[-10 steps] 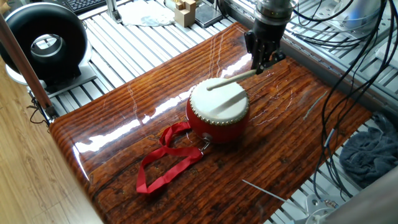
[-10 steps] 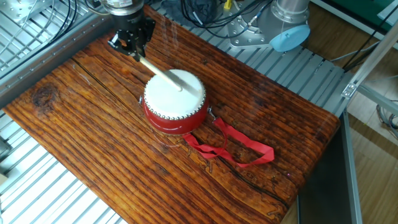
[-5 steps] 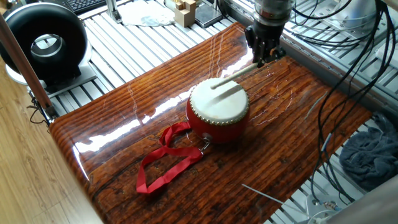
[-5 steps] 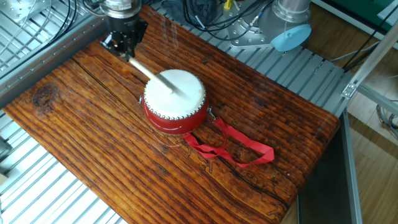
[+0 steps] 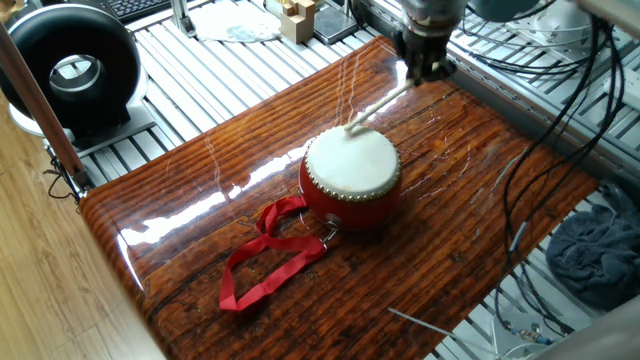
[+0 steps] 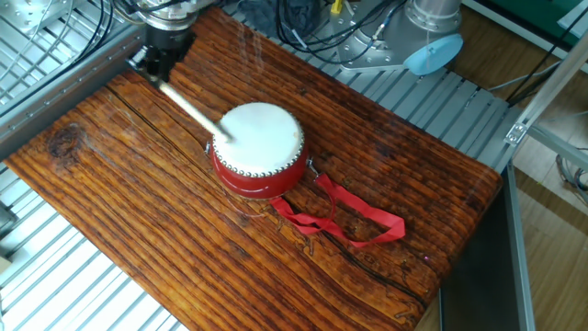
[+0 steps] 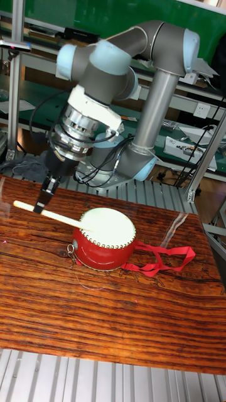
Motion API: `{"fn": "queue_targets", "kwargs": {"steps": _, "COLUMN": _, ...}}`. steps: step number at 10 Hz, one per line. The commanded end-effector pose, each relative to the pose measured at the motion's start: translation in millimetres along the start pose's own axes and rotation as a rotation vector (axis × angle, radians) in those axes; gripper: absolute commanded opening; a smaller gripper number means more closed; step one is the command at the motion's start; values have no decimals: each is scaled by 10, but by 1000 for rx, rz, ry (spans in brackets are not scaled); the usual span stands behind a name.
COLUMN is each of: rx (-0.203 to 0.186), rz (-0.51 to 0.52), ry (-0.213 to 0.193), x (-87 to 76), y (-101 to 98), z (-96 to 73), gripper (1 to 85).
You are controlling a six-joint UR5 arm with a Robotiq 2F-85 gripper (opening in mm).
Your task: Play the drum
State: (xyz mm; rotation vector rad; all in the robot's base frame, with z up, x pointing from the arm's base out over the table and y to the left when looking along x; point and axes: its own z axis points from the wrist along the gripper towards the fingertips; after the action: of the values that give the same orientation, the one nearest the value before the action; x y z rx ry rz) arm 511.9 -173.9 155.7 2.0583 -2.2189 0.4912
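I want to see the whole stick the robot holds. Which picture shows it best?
The tall fixed view: the stick shows sharp from end to end, gripped by the tool, its tip at the drum. In both fixed views the stick is blurred and looks shorter.

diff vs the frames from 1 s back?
The gripper has pulled back from the drum toward the table's far edge, taking the stick with it. The stick's tip, earlier over the middle of the skin, now sits at the drum's rim. The fingers are still shut on the stick. Drum and red ribbon have not moved.
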Motion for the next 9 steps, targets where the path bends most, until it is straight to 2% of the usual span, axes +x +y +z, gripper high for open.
{"fn": "queue_targets", "kwargs": {"steps": 1, "rx": -105, "rz": 233, "ry": -72, "x": -153, "y": 229, "z": -96, "gripper": 10}}
{"fn": "queue_targets", "kwargs": {"steps": 3, "rx": -180, "rz": 323, "ry": -163, "x": -382, "y": 383, "z": -162, "gripper": 10}}
{"fn": "queue_targets", "kwargs": {"steps": 5, "rx": -230, "rz": 388, "ry": -250, "x": -609, "y": 480, "z": -190, "gripper": 10}}
{"fn": "queue_targets", "kwargs": {"steps": 7, "rx": -240, "rz": 409, "ry": -271, "x": -675, "y": 513, "z": -187, "gripper": 10}}
{"fn": "queue_targets", "kwargs": {"steps": 9, "rx": -180, "rz": 342, "ry": -224, "x": -559, "y": 428, "z": -121, "gripper": 10}}
